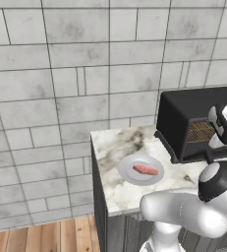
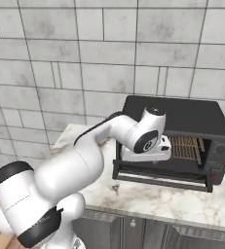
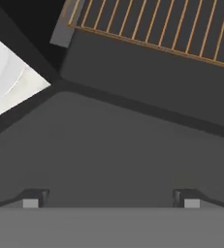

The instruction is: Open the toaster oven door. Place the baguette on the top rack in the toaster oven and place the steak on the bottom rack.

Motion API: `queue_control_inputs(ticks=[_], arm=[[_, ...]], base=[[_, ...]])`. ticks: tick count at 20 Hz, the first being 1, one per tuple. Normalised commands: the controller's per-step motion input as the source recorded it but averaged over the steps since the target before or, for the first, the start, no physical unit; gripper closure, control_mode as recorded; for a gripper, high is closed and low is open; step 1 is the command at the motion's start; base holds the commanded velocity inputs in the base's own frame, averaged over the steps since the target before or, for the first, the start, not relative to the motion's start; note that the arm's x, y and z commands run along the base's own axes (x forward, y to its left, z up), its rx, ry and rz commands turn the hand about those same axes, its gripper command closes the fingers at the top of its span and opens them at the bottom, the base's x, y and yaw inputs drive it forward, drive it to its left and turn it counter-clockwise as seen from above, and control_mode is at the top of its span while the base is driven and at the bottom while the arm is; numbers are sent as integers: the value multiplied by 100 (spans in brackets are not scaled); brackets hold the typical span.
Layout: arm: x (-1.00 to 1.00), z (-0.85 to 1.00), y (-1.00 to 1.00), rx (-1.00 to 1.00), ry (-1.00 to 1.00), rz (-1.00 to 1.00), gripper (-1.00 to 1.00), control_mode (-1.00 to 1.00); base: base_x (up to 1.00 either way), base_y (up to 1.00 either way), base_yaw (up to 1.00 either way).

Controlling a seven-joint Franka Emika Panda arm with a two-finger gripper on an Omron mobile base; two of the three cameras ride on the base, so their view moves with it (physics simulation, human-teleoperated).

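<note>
Grey tiled wall backs the marble table [image 1: 116, 147], where the toaster oven door [image 2: 162, 177] is only partly open and the wide, empty end effector [image 3: 111, 198] should push the door further down until it is fully open.

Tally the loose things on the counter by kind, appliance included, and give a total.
Toaster ovens: 1, the toaster oven, its toaster oven door partly lowered
Plates: 1, the plate
Steaks: 1, the steak on that plate
Total: 3
</note>
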Motion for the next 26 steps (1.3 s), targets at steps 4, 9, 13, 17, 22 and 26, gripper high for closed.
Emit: queue_control_inputs(ticks=[4, 9, 13, 17, 22, 26], arm=[[-42, -24, -4, -3, 0, 5, -100, -100], [-47, -29, 0, -2, 0, 0, -100, -100], [-44, -36, 0, 0, 0, 0, -100, -100], [-37, -45, 0, 0, 0, -1, -100, -100], [-31, -47, 0, 0, -4, -2, -100, -100], [-25, -52, 1, 0, -1, -2, -100, -100]], base=[[0, 0, 0], [0, 0, 0], [0, 0, 0], [0, 0, 0], [0, 0, 0], [0, 0, 0]])
